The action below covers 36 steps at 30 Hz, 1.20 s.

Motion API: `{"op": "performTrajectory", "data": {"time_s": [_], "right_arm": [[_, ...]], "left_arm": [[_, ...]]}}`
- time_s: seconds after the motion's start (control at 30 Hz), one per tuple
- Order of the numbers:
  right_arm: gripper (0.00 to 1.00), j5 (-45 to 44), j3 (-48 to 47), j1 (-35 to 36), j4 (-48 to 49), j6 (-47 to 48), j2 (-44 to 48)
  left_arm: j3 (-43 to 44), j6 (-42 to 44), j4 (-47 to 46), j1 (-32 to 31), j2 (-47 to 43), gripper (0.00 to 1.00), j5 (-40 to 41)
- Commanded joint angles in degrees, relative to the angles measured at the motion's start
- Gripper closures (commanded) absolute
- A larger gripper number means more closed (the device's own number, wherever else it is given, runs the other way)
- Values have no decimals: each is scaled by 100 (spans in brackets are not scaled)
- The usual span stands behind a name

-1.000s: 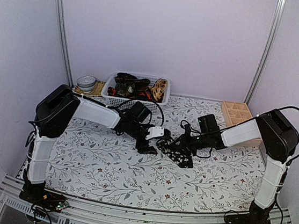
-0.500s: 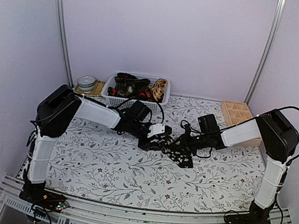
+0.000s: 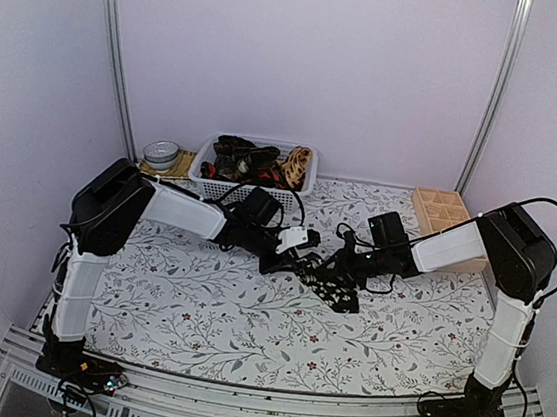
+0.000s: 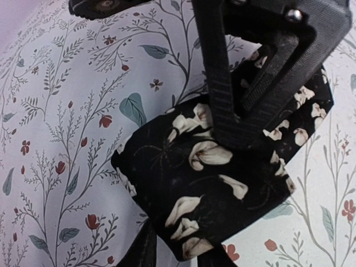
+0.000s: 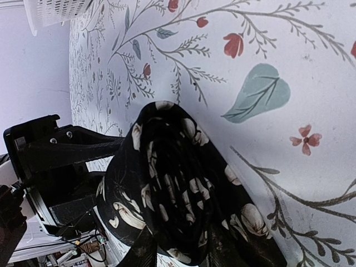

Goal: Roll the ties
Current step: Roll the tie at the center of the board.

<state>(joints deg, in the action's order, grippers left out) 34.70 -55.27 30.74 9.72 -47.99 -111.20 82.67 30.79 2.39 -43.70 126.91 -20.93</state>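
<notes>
A black tie with pale flowers (image 3: 341, 292) lies mid-table, partly rolled. In the right wrist view its coil (image 5: 167, 189) shows end on, and my right gripper (image 5: 181, 247) is part open around it, one finger on each side. My left gripper (image 3: 298, 258) meets the same tie (image 4: 189, 183) from the left. Its two fingers straddle the loose flap at the bottom of the left wrist view, and the left gripper (image 4: 178, 253) is part open around the cloth. The right gripper's black fingers (image 4: 222, 83) press the tie from above in that view. Both grippers nearly touch.
A white basket (image 3: 202, 173) at the back holds more ties (image 3: 249, 160), dark, red and tan. A stack of round bowls (image 3: 162, 153) sits left of it on a mat. A wooden compartment box (image 3: 439, 212) stands at the back right. A floral cloth covers the table.
My left gripper has slid right up to the tie and narrowed from wide open to part open around its flap. The right gripper has stayed on the roll.
</notes>
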Motion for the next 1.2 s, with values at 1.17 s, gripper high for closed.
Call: {"op": "performTrajectory", "data": {"time_s": [1.17], "right_arm": [[60, -175, -137, 33, -216, -44, -551]], "left_arm": [[-85, -1074, -277, -469, 62, 74, 498]]}}
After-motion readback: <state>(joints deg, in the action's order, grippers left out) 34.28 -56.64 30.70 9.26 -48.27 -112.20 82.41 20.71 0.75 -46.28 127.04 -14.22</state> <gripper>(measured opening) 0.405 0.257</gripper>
